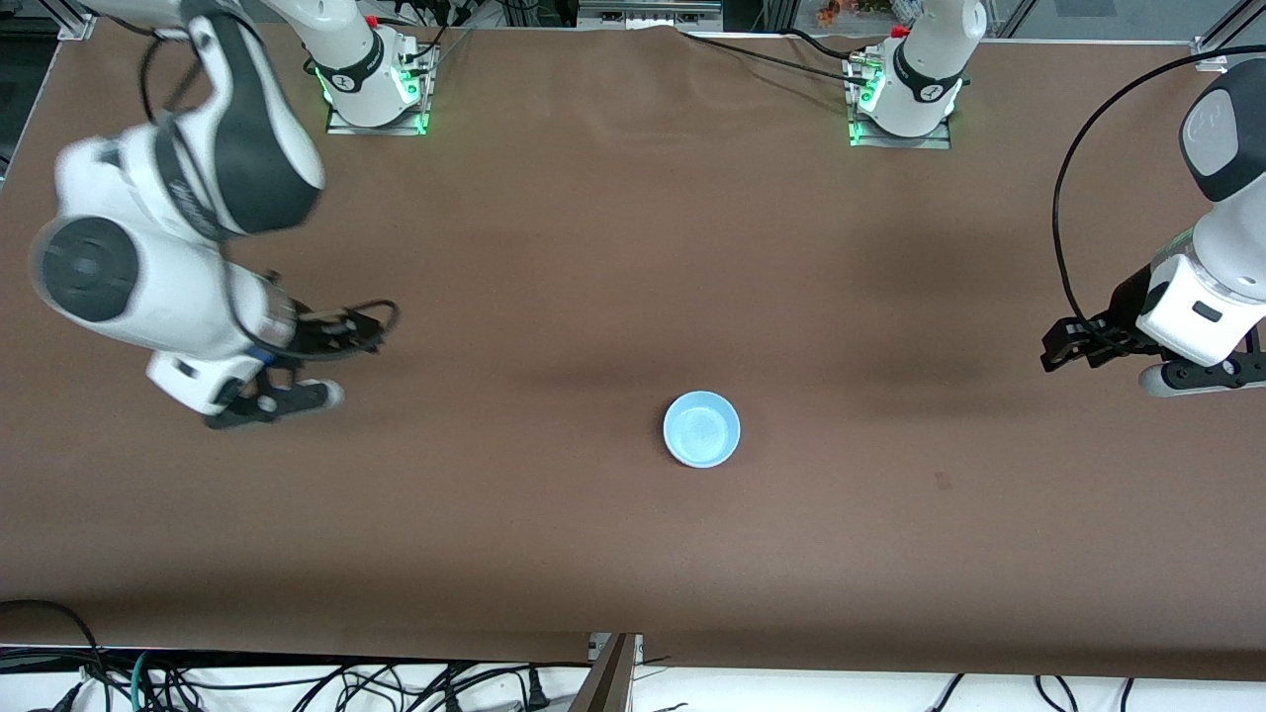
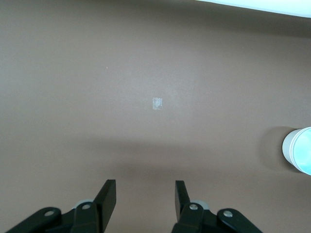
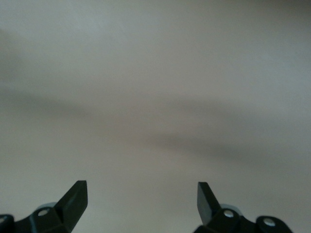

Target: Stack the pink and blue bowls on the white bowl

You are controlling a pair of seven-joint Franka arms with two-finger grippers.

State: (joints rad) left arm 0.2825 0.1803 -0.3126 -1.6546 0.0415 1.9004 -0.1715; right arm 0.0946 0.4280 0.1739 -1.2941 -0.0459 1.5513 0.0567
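A light blue bowl (image 1: 701, 428) sits upright on top of a stack of bowls on the brown table, about midway between the two arms. From above only its blue inside shows. In the left wrist view the stack's pale side (image 2: 293, 154) shows thin rim lines below the blue inside. No separate pink bowl or white bowl shows in any view. My left gripper (image 1: 1054, 352) is open and empty over the table at the left arm's end, its fingers (image 2: 107, 194) apart over bare table. My right gripper (image 1: 372, 332) is open and empty over the table at the right arm's end, with only bare table between its fingers (image 3: 77, 194).
A small clear piece of tape (image 2: 157, 103) lies flat on the table ahead of the left gripper. The two arm bases (image 1: 374, 94) (image 1: 902, 99) stand along the table edge farthest from the front camera.
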